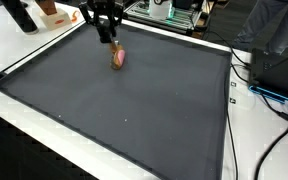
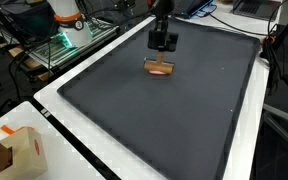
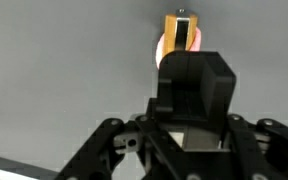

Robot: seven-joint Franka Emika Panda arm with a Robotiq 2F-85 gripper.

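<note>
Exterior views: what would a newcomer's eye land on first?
A big dark mat covers most of the white table, and one small pink-and-orange object is held above it. The black gripper holds that object in both exterior views.

A dark grey mat [image 1: 134, 110] over a white table [image 1: 44, 115], one small pink-and-orange object [image 1: 119, 58] held above the mat.

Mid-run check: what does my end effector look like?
The end effector is all black: a boxy block with thin bar linkages fanning out behind it in the wrist view, a chunky dark head in both exterior views. No markings or cables readable.
</note>
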